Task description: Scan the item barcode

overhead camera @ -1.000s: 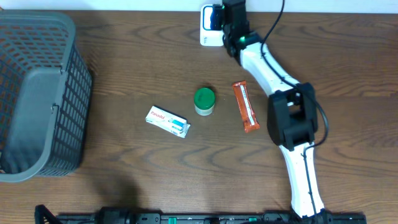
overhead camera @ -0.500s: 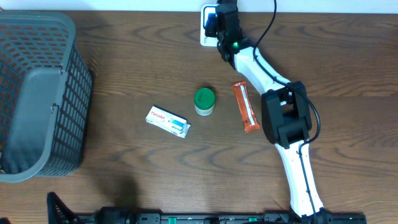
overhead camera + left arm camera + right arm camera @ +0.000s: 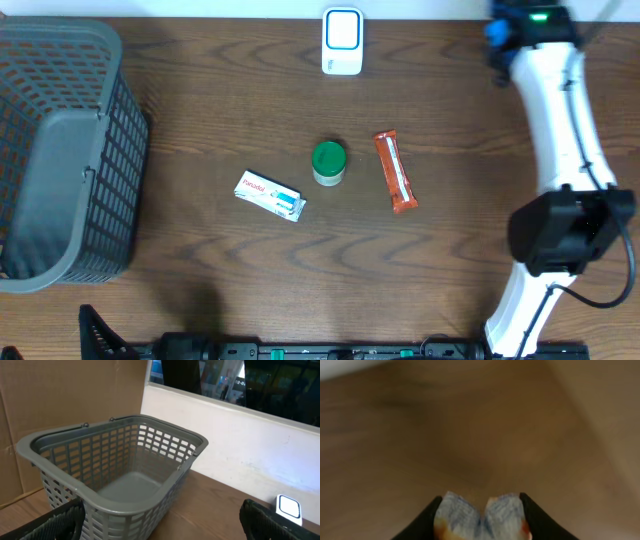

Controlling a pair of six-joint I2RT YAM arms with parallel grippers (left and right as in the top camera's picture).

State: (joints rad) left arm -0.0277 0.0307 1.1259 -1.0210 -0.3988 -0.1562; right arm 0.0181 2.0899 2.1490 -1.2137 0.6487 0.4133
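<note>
Left fingers (image 3: 55, 522): spread wide, empty; basket (image 3: 115, 467) ahead. Right fingers (image 3: 422, 525): closed around a small blue-white and orange item. Desk (image 3: 200, 100): scanner (image 3: 342, 40); green-lidded jar (image 3: 328, 162); orange bar (image 3: 396, 172); box (image 3: 270, 195).

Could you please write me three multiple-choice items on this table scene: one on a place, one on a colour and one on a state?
1. The white scanner stands:
A. at the far edge of the table
B. at its near edge
C. at its left edge

2. The lid of the jar is:
A. red
B. green
C. blue

3. The basket is:
A. upright and empty
B. tipped on its side
C. full of boxes

Answers:
1 A: the overhead view shows it at the far edge, beyond the jar.
2 B: the round lid is plainly green from above.
3 A: the left wrist view looks into it and shows a bare floor.
</note>
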